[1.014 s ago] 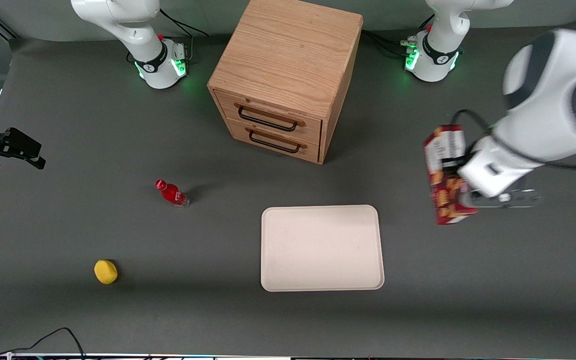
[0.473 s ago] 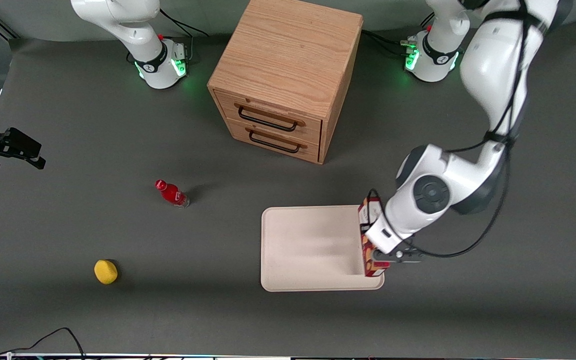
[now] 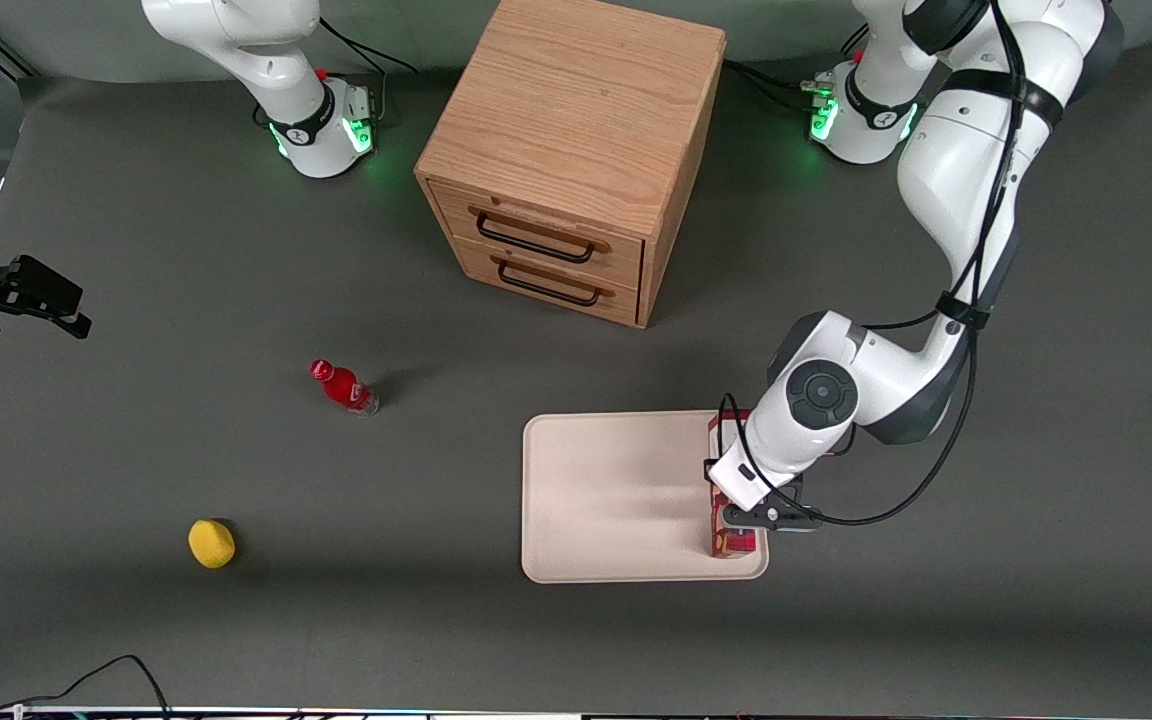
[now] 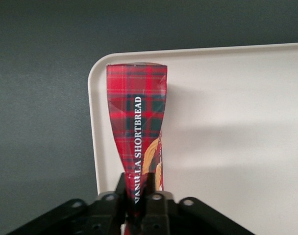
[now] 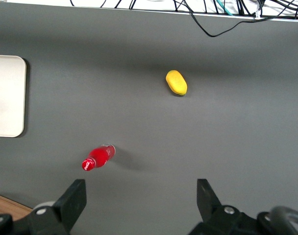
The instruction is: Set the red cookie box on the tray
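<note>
Tartan-red cardboard fills the wrist view: the red cookie box (image 4: 136,142), printed with "VANILLA SHORTBREAD" along its narrow face, is pinched between the fingers of the gripper (image 4: 137,196), whose black pads press against its two sides near the middle of its length. In the front view the gripper (image 3: 754,512) sits low over the tray (image 3: 616,500), at the tray's edge toward the working arm's end of the table, and the red cookie box (image 3: 733,541) shows mostly under the wrist, with one end peeking out near the tray corner closest to the front camera. Whether the box's underside already touches the tray surface cannot be told. The box lies lengthwise along that short rim, inside it. A wooden drawer cabinet (image 3: 576,150) stands farther from the front camera than the tray. Toward the parked arm's end of the table lie a small red bottle (image 3: 343,386) and a yellow lemon-like object (image 3: 211,543), well apart from the tray.
</note>
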